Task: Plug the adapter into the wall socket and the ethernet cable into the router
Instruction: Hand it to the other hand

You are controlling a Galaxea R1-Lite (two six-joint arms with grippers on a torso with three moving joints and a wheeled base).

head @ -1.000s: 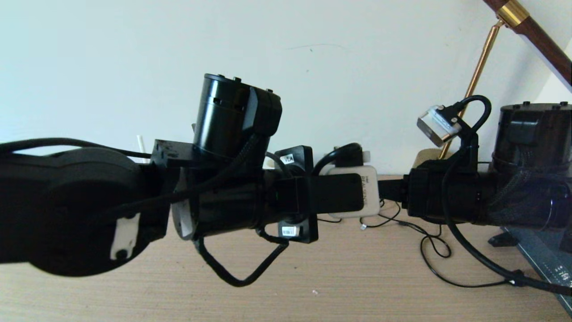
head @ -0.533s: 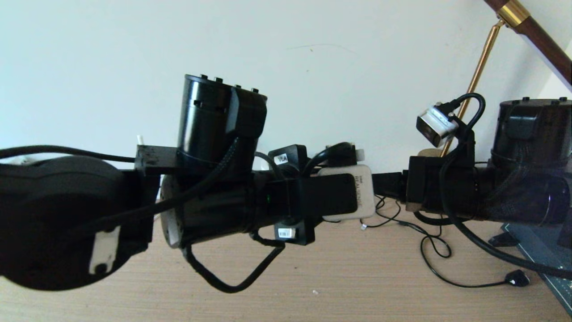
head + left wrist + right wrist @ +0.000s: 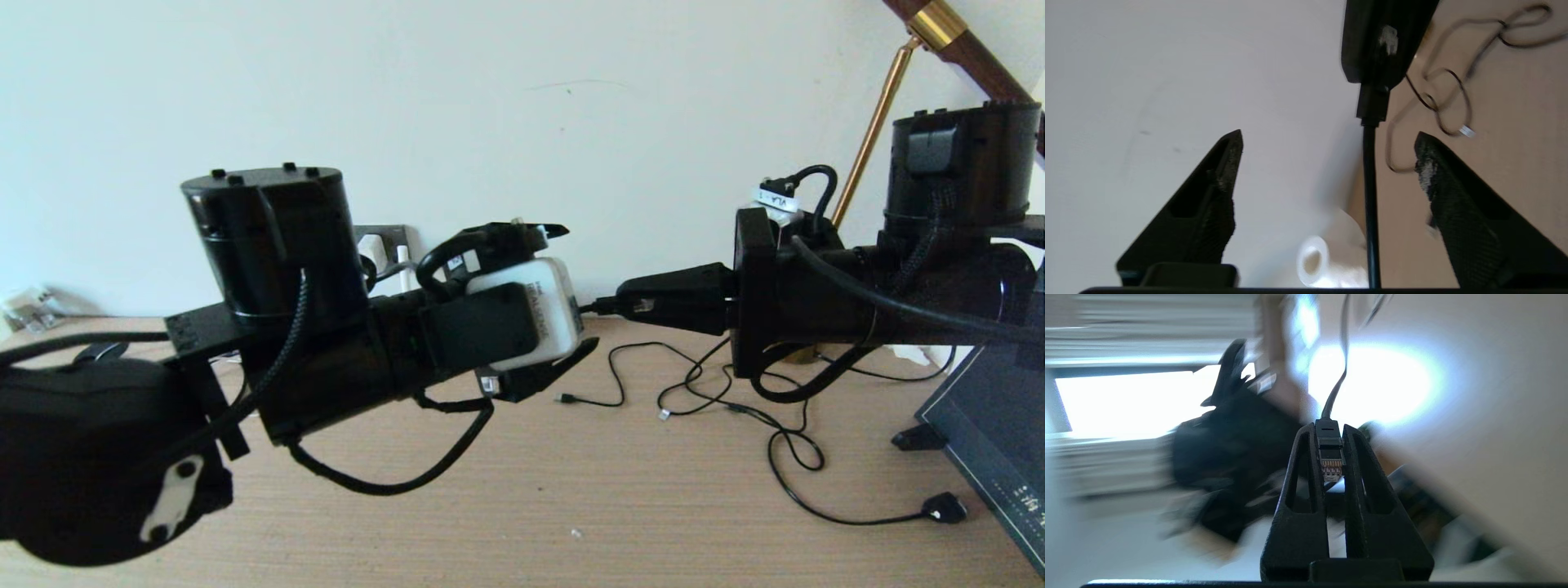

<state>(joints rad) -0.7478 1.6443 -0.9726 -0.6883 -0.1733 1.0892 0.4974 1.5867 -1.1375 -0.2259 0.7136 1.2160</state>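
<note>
My right gripper (image 3: pixel 627 306) is shut on the ethernet cable's clear-tipped plug (image 3: pixel 1329 457), which sits upright between its fingers (image 3: pixel 1329 430). The black ethernet cable (image 3: pixel 1370 196) runs from there through the gap of my left gripper (image 3: pixel 1327 141), whose jaws stand wide open and touch nothing. In the head view the left gripper (image 3: pixel 571 298) faces the right one, a short way apart. Behind the left arm, the grey wall socket (image 3: pixel 393 237) shows on the wall with the white adapter (image 3: pixel 371 247) on it, mostly hidden. The router is out of view.
Thin black cords (image 3: pixel 784 457) loop over the wooden table (image 3: pixel 571 506), one ending in a small plug (image 3: pixel 943 510). A brass lamp stand (image 3: pixel 873 131) rises at the back right, a dark board (image 3: pixel 988 441) lies at the right edge. A white tissue roll (image 3: pixel 1312 261) lies by the wall.
My left gripper has opened and its arm has swung back to the left, uncovering the wall socket. The right arm rose a little, still shut on the plug.
</note>
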